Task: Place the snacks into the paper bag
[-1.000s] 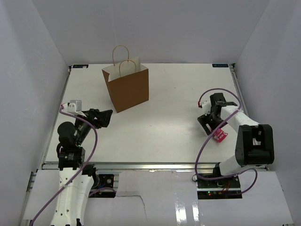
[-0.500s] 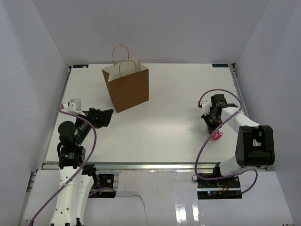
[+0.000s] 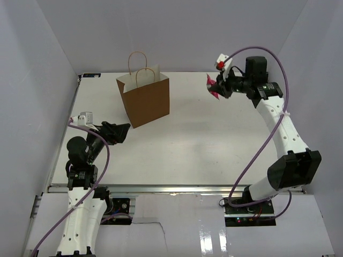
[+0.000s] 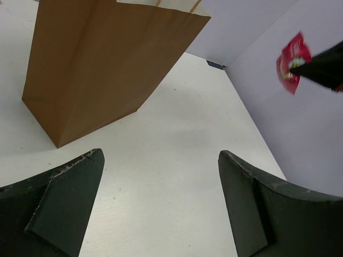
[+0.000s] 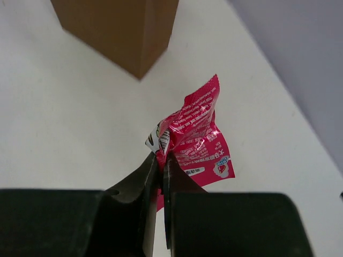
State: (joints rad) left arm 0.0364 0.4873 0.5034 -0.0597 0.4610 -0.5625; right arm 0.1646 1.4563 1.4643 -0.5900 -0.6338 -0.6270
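One red-pink snack packet [image 3: 213, 85] [image 5: 199, 134] [image 4: 292, 63] hangs in the air, pinched by my right gripper [image 3: 218, 87] [image 5: 163, 156], which is shut on its edge. It is raised high over the table's far right, well to the right of the paper bag [image 3: 144, 99] [image 4: 102, 64] [image 5: 120, 29]. That brown bag stands upright at the back left with its two looped handles up. My left gripper [image 3: 122, 130] [image 4: 161, 160] is open and holds nothing, high over the table just in front of and left of the bag. No other snacks show.
White walls close in the table [image 3: 187, 134] on the left, back and right. A purple cable [image 3: 268, 59] loops off the raised right arm.
The right gripper shut on the red-pink packet near the table's right front, then lifted it up and back toward the far right. The left arm has hardly moved.
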